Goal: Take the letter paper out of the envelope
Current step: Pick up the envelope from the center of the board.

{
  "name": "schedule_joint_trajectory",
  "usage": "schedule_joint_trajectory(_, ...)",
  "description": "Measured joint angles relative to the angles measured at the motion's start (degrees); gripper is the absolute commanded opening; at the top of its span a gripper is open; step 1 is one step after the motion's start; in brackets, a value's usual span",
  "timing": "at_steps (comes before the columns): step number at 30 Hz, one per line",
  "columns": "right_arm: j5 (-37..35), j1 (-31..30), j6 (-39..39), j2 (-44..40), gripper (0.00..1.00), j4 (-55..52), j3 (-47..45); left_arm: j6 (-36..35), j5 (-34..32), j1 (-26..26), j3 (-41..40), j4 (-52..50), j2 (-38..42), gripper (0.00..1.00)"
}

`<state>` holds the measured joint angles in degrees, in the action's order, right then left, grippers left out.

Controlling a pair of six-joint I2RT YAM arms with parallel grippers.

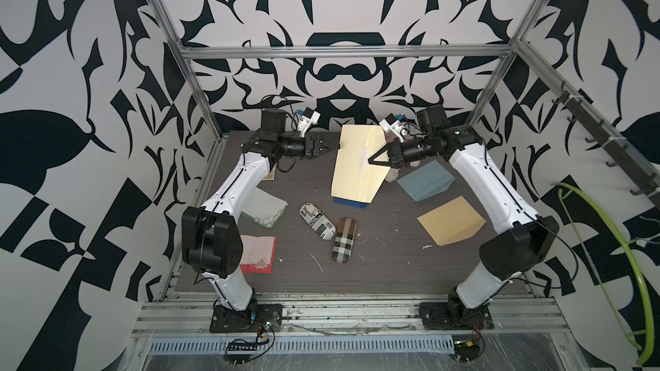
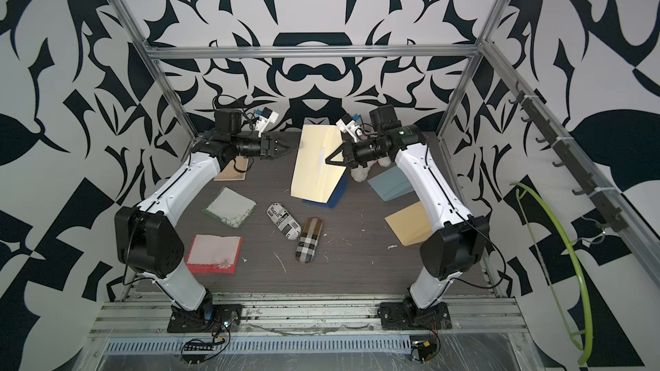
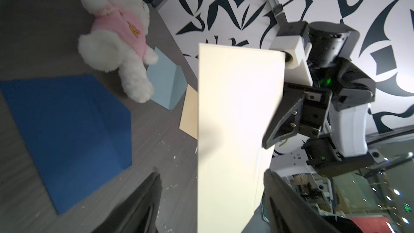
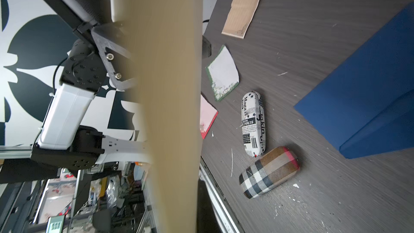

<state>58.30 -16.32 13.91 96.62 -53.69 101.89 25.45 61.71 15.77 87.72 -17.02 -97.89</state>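
A dark wood-grain table [image 1: 375, 265] is enclosed by black-and-white patterned walls [image 1: 71, 66] and an aluminium frame [image 1: 343, 52]. The cream envelope [image 1: 357, 173] is held in the air over the far middle of the table, tilted, as seen in both top views. The right gripper [image 1: 372, 160] is clamped on it from the right arm's side, jaws together on the paper. The left gripper [image 1: 335, 145] is seen at the opposite edge with jaws apart. In the left wrist view its fingers [image 3: 143, 205] stand wide on either side of the envelope's near end, and contact cannot be told. The letter paper cannot be told apart from the envelope. A blue envelope [image 1: 348, 204] lies flat on the table below the held one. A grey-blue envelope [image 1: 425, 180] and a tan envelope [image 1: 451, 221] lie near the right arm. A newsprint case [image 1: 316, 221] and a plaid case [image 1: 344, 240] lie just beside each other mid-table. A green-edged pad [image 1: 264, 207] and a red-edged pad [image 1: 258, 253] lie by the left arm. A plush rabbit [image 3: 116, 41] lies at the far side.
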Motion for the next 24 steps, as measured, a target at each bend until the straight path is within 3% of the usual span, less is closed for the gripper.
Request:
schedule_joint_trajectory(9,10.0,-0.7,-0.5,2.6,0.00,2.3,-3.7,-2.8,5.5,0.5,-3.5,-2.3,0.6,0.76)
schedule_joint_trajectory(14,13.5,-1.4,-0.1,3.7,0.00,4.6,-3.8,-2.8,6.0,1.0,-4.2,-2.7,0.9,0.66)
schedule_joint_trajectory(19,15.2,-2.1,0.2,5.5,0.00,5.9,-3.8,-1.9,6.4,1.6,-4.2,-2.8,0.9,0.48)
schedule_joint_trajectory(24,16.1,-2.2,0.2,7.4,0.00,6.6,-3.7,-0.4,6.9,2.3,-4.1,-2.9,0.9,0.16)
